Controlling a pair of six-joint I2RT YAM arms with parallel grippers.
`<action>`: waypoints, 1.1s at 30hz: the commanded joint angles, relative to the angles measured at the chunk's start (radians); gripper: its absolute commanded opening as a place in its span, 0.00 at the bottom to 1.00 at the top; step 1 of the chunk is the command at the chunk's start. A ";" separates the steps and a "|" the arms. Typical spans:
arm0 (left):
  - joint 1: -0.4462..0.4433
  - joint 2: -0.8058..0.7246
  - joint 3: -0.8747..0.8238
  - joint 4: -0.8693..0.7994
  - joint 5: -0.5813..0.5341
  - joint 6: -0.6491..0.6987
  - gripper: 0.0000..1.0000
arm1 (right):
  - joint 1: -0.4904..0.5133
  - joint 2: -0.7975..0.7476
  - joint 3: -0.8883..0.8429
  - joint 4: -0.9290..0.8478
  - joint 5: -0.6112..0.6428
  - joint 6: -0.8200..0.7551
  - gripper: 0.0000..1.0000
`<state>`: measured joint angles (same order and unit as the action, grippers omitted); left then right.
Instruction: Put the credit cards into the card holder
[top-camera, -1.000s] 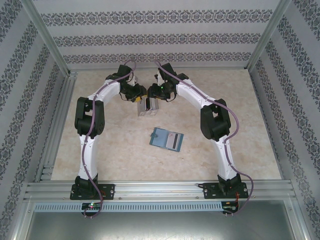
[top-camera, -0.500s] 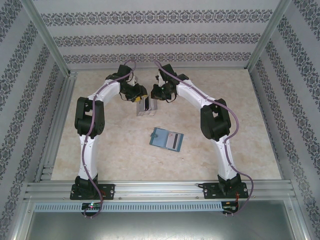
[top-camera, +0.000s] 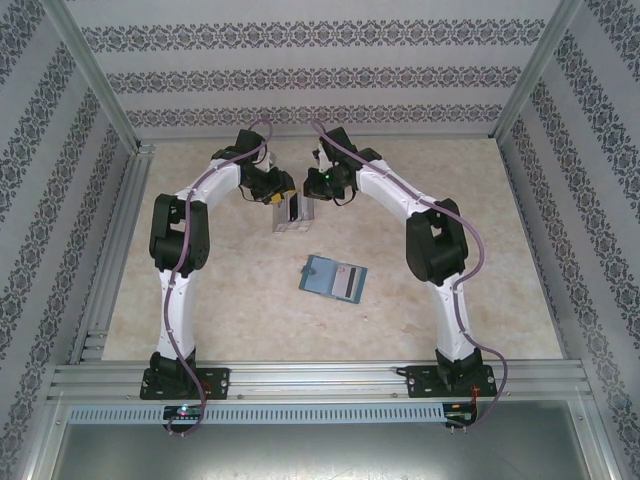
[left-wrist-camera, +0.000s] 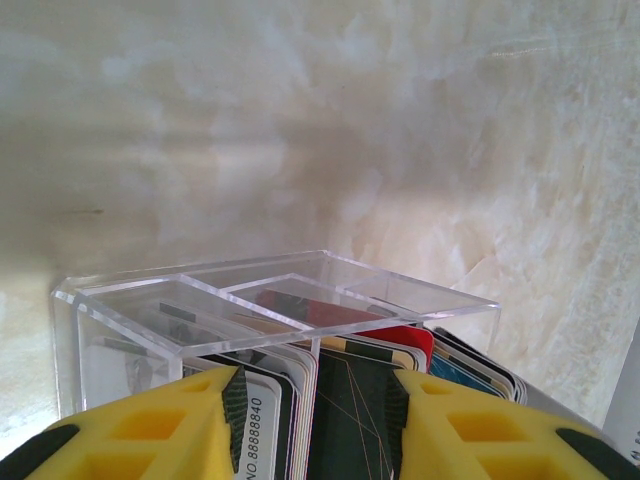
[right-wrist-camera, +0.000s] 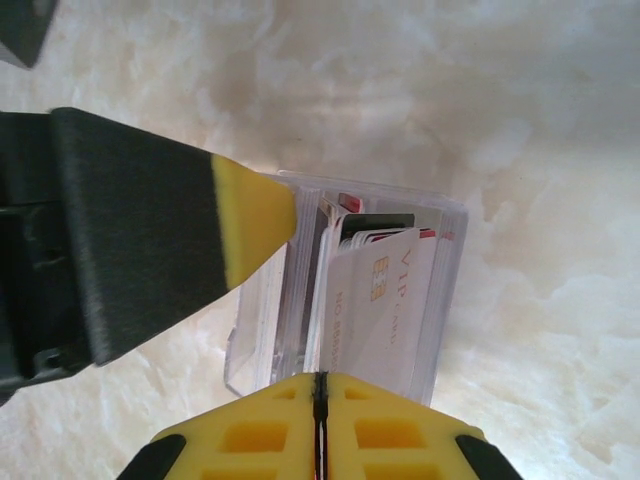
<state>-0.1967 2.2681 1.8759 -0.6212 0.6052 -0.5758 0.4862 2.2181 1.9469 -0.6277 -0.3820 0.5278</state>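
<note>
While poised at the clear stand (top-camera: 287, 217) | left gripper (left-wrist-camera: 312, 420) part-open over its cards | right gripper (right-wrist-camera: 318, 420) pinched on one of the credit cards (right-wrist-camera: 385, 300) above it | card holder (top-camera: 333, 277) lying open nearer than stand, bare table (top-camera: 230, 300) around.

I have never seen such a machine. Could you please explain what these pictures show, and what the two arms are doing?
These are two robot arms bolted to the near edge of a table. One picture looks down from above; the other two come from small cameras on each wrist, so the yellow fingers belong to the arm itself.

On the table lie an open blue card holder and, farther back, a clear stand full of cards.

The left gripper hovers part-open at the stand, not gripping it. The right gripper is shut on the thin edge of a dark card above the stand, beside a pale VIP card that leans in it.
</note>
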 joint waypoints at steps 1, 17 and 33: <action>-0.015 -0.005 0.012 -0.012 -0.005 -0.004 0.43 | -0.005 -0.064 -0.025 0.028 0.013 0.002 0.10; -0.015 -0.085 -0.019 0.001 -0.032 0.006 0.44 | -0.045 -0.215 -0.193 0.098 0.039 -0.009 0.04; -0.009 -0.477 -0.410 0.268 -0.041 0.031 0.44 | -0.130 -0.453 -0.455 0.256 -0.081 0.032 0.02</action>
<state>-0.2020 1.8668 1.5570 -0.4622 0.5648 -0.5743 0.3725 1.8191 1.5387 -0.4252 -0.4095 0.5400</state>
